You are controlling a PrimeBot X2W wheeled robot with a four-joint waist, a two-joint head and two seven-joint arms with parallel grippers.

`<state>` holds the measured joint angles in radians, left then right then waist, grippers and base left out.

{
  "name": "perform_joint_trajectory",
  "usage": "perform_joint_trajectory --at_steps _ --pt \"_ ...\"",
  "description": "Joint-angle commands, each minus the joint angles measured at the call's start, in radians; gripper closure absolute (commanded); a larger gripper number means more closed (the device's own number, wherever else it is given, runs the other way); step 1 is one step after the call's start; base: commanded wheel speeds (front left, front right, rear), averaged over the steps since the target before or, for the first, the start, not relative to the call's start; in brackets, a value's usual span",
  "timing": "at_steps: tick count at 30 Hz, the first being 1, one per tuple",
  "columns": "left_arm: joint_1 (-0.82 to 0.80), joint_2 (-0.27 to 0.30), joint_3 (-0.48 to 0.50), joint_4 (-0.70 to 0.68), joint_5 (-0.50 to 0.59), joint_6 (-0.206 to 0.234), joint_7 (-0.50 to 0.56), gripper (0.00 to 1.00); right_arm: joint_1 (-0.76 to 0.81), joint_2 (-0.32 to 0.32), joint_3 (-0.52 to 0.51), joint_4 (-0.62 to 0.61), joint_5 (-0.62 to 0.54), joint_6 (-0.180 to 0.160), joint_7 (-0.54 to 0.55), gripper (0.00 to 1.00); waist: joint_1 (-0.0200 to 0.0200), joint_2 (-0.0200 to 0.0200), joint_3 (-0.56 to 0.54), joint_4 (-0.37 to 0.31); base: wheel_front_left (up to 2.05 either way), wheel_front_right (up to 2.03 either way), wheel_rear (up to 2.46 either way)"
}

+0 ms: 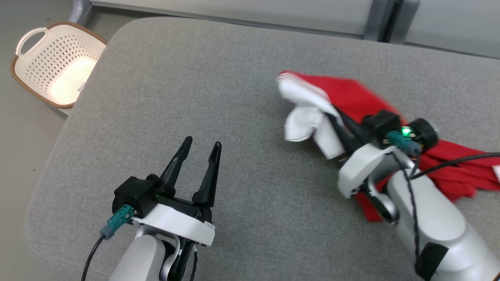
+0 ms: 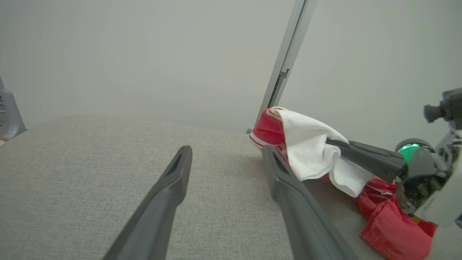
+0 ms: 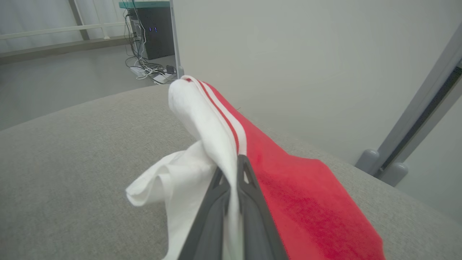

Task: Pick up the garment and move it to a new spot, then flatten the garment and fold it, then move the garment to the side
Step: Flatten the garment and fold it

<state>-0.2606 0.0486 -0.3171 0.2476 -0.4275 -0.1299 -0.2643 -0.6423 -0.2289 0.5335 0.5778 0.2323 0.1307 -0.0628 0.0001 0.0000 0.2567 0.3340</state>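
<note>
Upholstery (image 1: 218, 70) in grey spreads wide beneath everything. The garment (image 1: 351, 95), red with a white lining, lies crumpled on its right part. It looks soft, light and limp, likely to sag, so a hem or corner suits best. The right gripper (image 3: 234, 168) is clenched on its white edge; the left gripper (image 1: 202, 146) stands released, well apart.

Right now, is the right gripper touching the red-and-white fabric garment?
Touching. The right wrist view shows the right gripper shut on the red-and-white fabric garment, white cloth pinched between its jaws.
</note>
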Motion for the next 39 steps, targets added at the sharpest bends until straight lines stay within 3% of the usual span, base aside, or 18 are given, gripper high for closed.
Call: perform_joint_trajectory --at_steps 1,6,11,20,27,28,29,35,39 --pt "0.008 0.004 0.006 0.002 0.009 -0.001 0.000 0.00 -0.015 0.006 0.044 -0.032 0.045 0.000 -0.015 1.00 -0.0001 0.0000 -0.024 -0.002 0.00 0.00 0.00" --pt "0.032 0.004 0.015 0.007 0.020 -0.001 0.000 0.00 -0.032 -0.007 0.236 -0.178 0.269 0.000 -0.004 1.00 -0.0001 0.0000 -0.071 0.001 0.00 0.00 0.00" --pt "0.053 0.004 0.028 0.001 0.024 -0.001 0.000 0.00 -0.057 -0.047 0.283 -0.251 0.422 0.000 0.038 1.00 -0.0001 0.0000 -0.091 0.009 0.00 0.00 0.00" --pt "0.025 0.003 -0.014 -0.011 -0.006 -0.001 0.000 0.00 -0.182 -0.109 0.261 -0.172 0.573 0.000 0.197 1.00 -0.0001 0.0000 -0.017 0.075 0.00 0.00 0.00" --pt "-0.004 0.004 -0.061 -0.011 -0.043 -0.001 0.000 0.00 -0.316 -0.171 0.237 -0.007 0.730 0.000 0.358 1.00 -0.0001 0.0000 0.044 0.153 0.00 0.00 0.00" --pt "-0.005 0.004 -0.065 -0.011 -0.047 -0.001 0.000 0.00 -0.343 -0.181 0.233 0.036 0.712 0.000 0.355 0.63 -0.0001 0.0000 0.051 0.161 0.00 0.00 0.00" --pt "-0.006 0.003 -0.068 -0.009 -0.050 -0.001 0.000 0.00 -0.373 -0.192 0.224 0.094 0.682 0.000 0.337 0.00 -0.0001 0.0000 0.056 0.168 0.00 0.00 0.00" --pt "-0.019 0.004 -0.066 -0.009 -0.058 0.007 0.000 0.00 -0.497 -0.148 0.164 0.403 0.524 0.000 0.162 0.00 -0.0001 0.0000 0.069 0.176 0.00 0.00 0.00" --pt "-0.022 0.003 -0.056 -0.008 -0.051 0.011 0.000 0.00 -0.512 -0.113 0.169 0.477 0.468 0.000 0.074 0.00 -0.0001 0.0000 0.063 0.154 0.00 0.00 0.00"
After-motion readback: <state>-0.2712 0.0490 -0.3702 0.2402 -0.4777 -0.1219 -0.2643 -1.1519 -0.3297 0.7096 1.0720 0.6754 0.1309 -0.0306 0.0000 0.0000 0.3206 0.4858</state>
